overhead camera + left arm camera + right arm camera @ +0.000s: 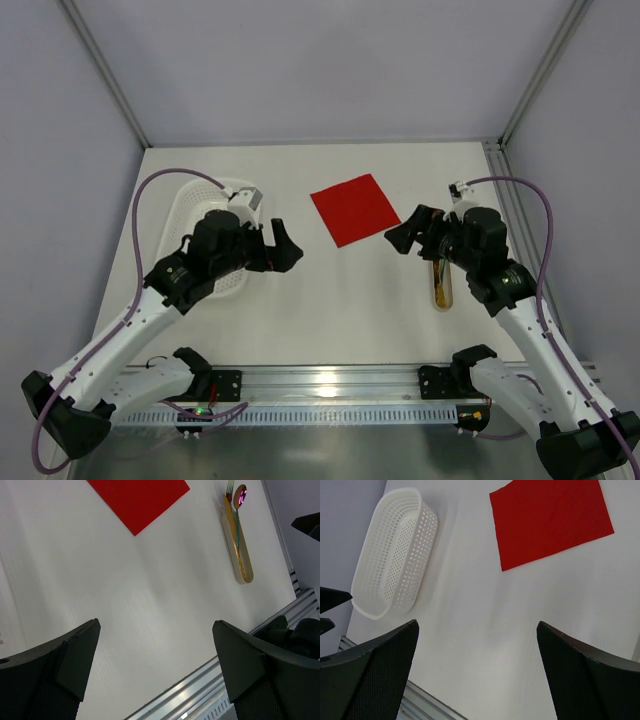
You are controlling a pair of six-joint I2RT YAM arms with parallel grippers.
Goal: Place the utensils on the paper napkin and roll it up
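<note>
The red paper napkin (355, 208) lies flat in the middle of the table, towards the back; it also shows in the left wrist view (140, 500) and the right wrist view (550, 520). The iridescent spoon (241, 496) and fork (230, 487) lie lengthwise in a beige oblong tray (237, 550) at the right (444, 288), partly under my right arm. My left gripper (285, 245) (156, 624) is open and empty, left of the napkin. My right gripper (405, 236) (477, 624) is open and empty, right of the napkin, above bare table.
A white perforated basket (200, 205) (395, 555) stands at the left, partly under my left arm. An aluminium rail (320, 385) runs along the near table edge. Grey walls close in the back and sides.
</note>
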